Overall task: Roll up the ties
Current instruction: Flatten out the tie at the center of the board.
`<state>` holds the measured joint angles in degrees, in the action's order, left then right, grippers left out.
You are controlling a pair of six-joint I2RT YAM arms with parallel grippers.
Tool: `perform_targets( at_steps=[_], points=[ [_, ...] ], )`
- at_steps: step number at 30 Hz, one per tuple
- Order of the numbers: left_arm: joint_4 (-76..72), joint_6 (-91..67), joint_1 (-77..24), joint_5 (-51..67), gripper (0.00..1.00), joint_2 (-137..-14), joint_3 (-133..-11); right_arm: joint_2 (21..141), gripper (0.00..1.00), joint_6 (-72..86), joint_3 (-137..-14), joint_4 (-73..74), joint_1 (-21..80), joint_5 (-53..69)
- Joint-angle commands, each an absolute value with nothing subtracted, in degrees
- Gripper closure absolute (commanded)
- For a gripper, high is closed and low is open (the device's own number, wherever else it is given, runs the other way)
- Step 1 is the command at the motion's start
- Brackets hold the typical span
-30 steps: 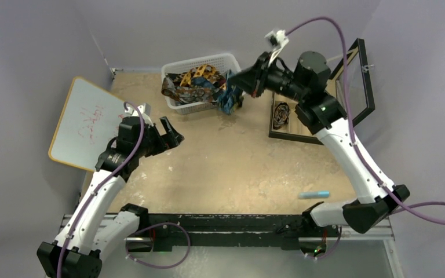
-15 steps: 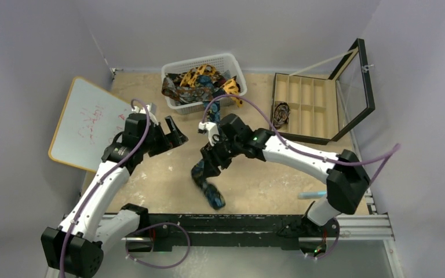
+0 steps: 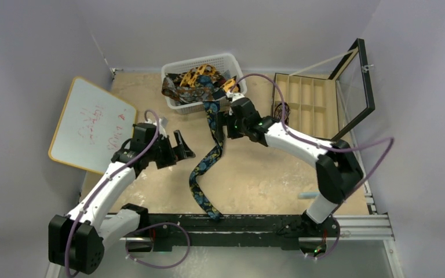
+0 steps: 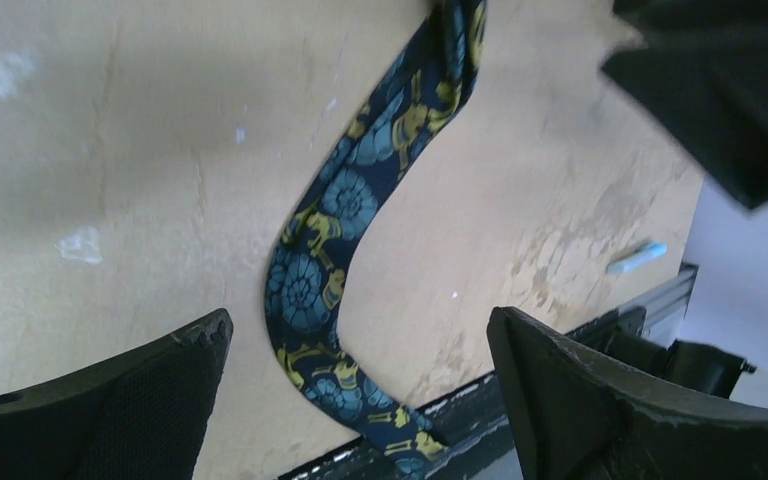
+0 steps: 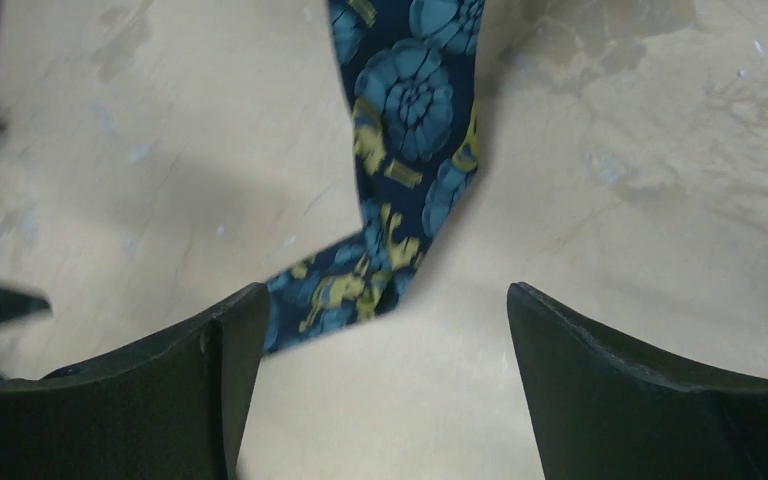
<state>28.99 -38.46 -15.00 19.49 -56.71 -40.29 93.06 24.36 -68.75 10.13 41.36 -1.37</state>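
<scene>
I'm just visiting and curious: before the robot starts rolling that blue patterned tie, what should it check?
1. Left gripper open, empty: ok.
2. Right gripper open, not gripping the navy tie: ok.
3. Tie straight: not ok, it snakes in an S.
4. Tie flat: not ok, folded beneath the right gripper.
5. Tie fully on the table: not ok, near end overhangs the black rail.
6. Far end free of the white basket: not ok, it runs into the basket.

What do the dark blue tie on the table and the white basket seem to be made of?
The dark blue tie: woven fabric, probably silk or polyester; it bends limply and carries a blue-gold pattern. The white basket: rigid plastic, judging by its moulded mesh walls.
</scene>
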Motion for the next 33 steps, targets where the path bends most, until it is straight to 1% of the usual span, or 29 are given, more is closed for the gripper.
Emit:
perform_targets(
  at_steps=[1,5,9,11,15,17,18,20,21,22,24,25,27,30,33],
  points=[
    [24.67,-41.17,-14.68,27.25,0.03,-57.09,-34.75,100.90,0.09,27.63,-74.62,2.35,41.92,-4.90],
    [20.73,-44.99,-15.19,31.84,0.05,-56.10,-29.10,108.81,0.09,26.92,-81.87,0.87,41.92,-4.81],
    [18.68,-47.70,-17.72,31.77,0.06,-55.32,-25.43,113.21,0.11,25.87,-85.27,-1.16,41.93,-8.90],
    [17.10,-48.83,-20.75,30.64,0.08,-56.28,-24.41,114.55,0.14,25.45,-85.03,-3.47,42.25,-12.70],
    [17.13,-48.97,-26.37,26.98,0.11,-61.17,-24.91,116.76,0.24,25.80,-85.58,-2.54,42.54,-18.10],
    [17.69,-48.54,-27.36,24.99,0.16,-62.79,-25.18,117.16,0.30,25.18,-85.06,-3.22,42.57,-19.02],
    [17.91,-48.30,-27.68,23.94,0.18,-63.10,-25.15,117.47,0.35,24.69,-85.04,-3.48,42.62,-18.88],
    [17.64,-47.52,-27.94,23.01,0.23,-64.03,-24.94,117.77,0.53,24.52,-85.63,-2.74,42.71,-19.28],
    [17.34,-47.13,-28.01,22.86,0.29,-64.87,-24.91,117.59,0.60,24.52,-85.95,-2.35,42.71,-19.33],
    [16.99,-46.77,-28.16,22.61,0.34,-65.78,-24.94,116.61,0.74,24.51,-86.54,-1.92,42.71,-19.41],
    [15.55,-46.11,-28.33,22.79,0.42,-67.54,-25.19,113.54,0.90,24.71,-86.96,-0.86,42.71,-19.23],
    [14.50,-45.88,-28.43,22.99,0.47,-68.21,-25.28,112.03,0.99,24.88,-87.37,0.35,42.71,-19.03],
    [11.81,-45.34,-28.48,24.08,0.51,-69.19,-25.58,105.60,1.00,25.31,-86.54,2.04,42.72,-17.66],
    [9.93,-45.32,-28.48,24.38,0.53,-69.63,-27.72,96.92,1.00,24.93,-84.14,2.41,42.55,-15.24],
    [9.71,-46.18,-28.48,22.39,0.45,-66.05,-29.18,89.46,1.00,25.71,-82.96,5.31,42.17,-14.64]
  ],
)
